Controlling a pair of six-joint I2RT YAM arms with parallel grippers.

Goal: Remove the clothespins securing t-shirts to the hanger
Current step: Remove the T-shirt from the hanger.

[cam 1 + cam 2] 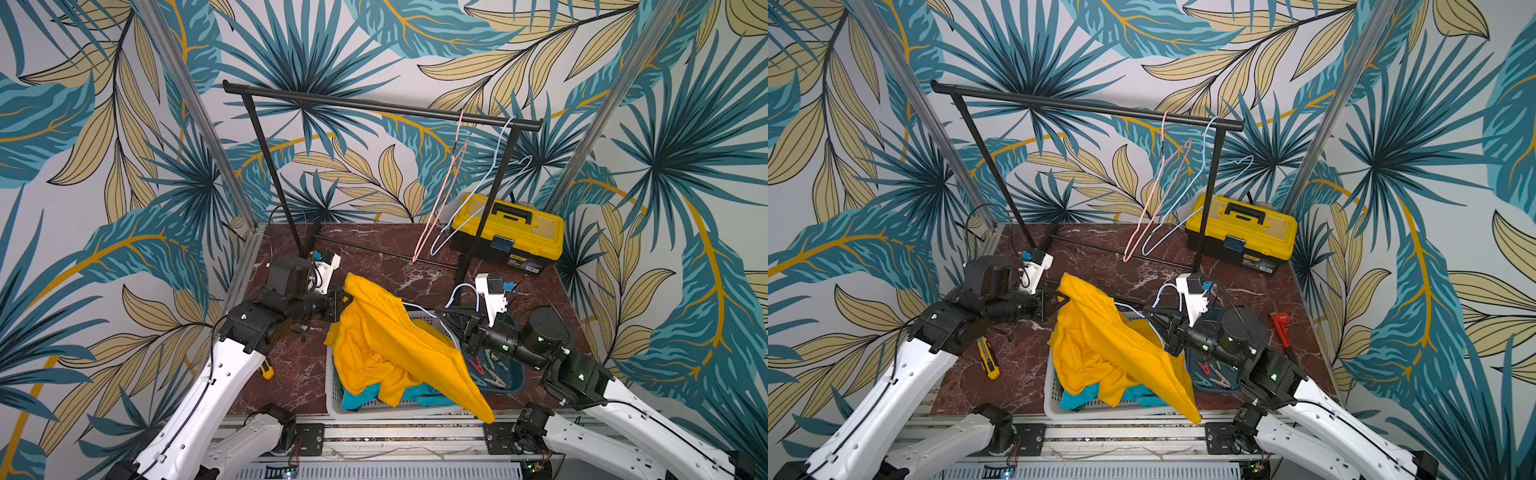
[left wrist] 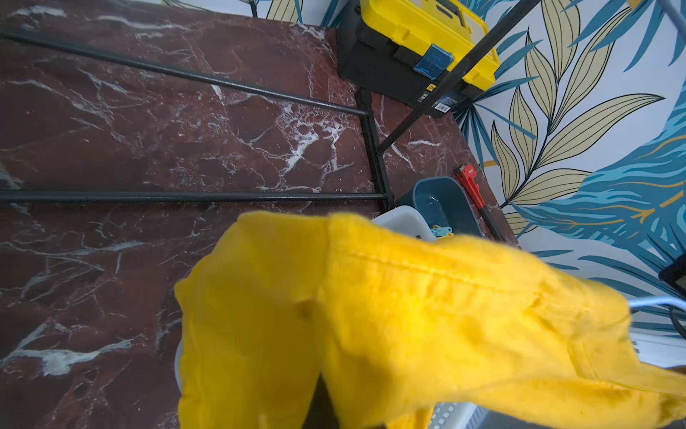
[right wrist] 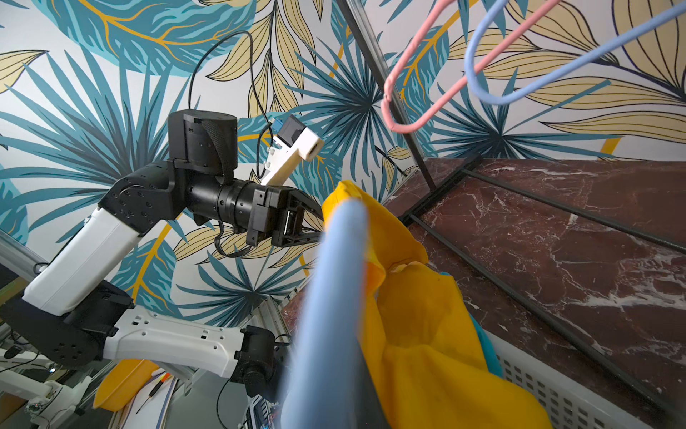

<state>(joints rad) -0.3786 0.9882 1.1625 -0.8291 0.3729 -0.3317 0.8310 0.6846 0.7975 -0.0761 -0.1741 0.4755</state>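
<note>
Left wrist view is filled across much of its lower half by the golden yellow t-shirt (image 2: 408, 315), blurred and so close that it hides the left pincer's own fingers. Both top views show the left pincer (image 1: 345, 297) pinched shut on the shirt's upper corner. The right wrist view has the same trouble: the light-blue hanger (image 3: 334, 297) that carries the shirt is a thick blurred bar hiding the fingers behind it. In both top views the right pincer (image 1: 448, 314) is closed on that hanger's wire. The cloth slopes from the left pincer down past the right one. Its folds hide whether any peg grips it.

The clothespins (image 1: 1203, 367) lie loose in a dark teal bin (image 2: 445, 200), just under the right pincer's wrist and well apart from the left pincer. The arm covers part of them, so they cannot be counted. The left wrist view catches only a pale pair of them at the bin's edge.

A turquoise t-shirt (image 1: 353, 401) lies in the white basket (image 1: 332, 399) below both pincers, mostly buried under yellow cloth.

A red wrench (image 1: 1281, 328) on the tabletop (image 2: 148, 130) beyond the bin shows in a top view and in the left wrist view.
</note>
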